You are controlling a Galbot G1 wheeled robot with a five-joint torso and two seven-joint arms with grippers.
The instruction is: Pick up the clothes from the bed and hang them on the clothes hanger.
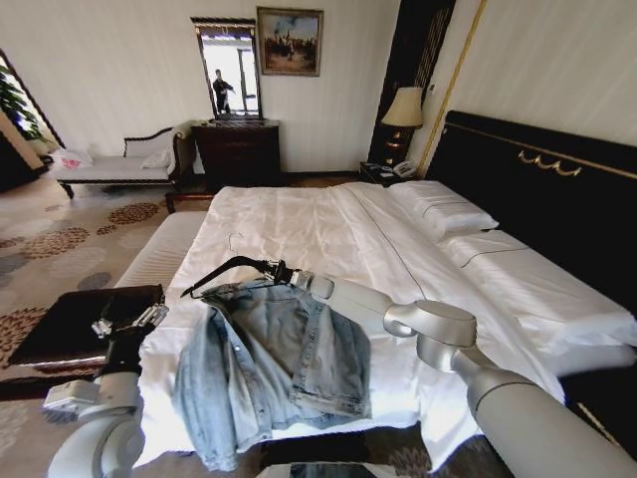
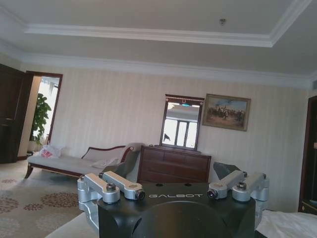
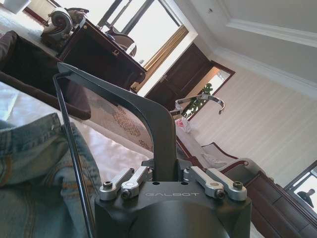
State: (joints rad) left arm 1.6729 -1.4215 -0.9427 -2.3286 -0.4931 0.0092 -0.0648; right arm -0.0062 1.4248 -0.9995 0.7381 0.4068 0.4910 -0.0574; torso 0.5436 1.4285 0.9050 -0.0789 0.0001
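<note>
Both wrists read GALBOT: right gripper [image 3: 165, 174] fingers clamp the clothes hanger [image 3: 148, 114] above the jacket [image 1: 269, 363]; left gripper [image 2: 173, 191] fingers apart.

My jacket [image 1: 274, 363] was washed light-blue denim with paler seams, lying on the bed's [image 1: 299, 224] plain white sheets. The hanger [image 1: 224, 271] was thin black with a silver hook. My right claw [image 3: 166, 171] was black with silver linkages. The headboard [image 1: 537, 189] was black, trimmed gold.
</note>
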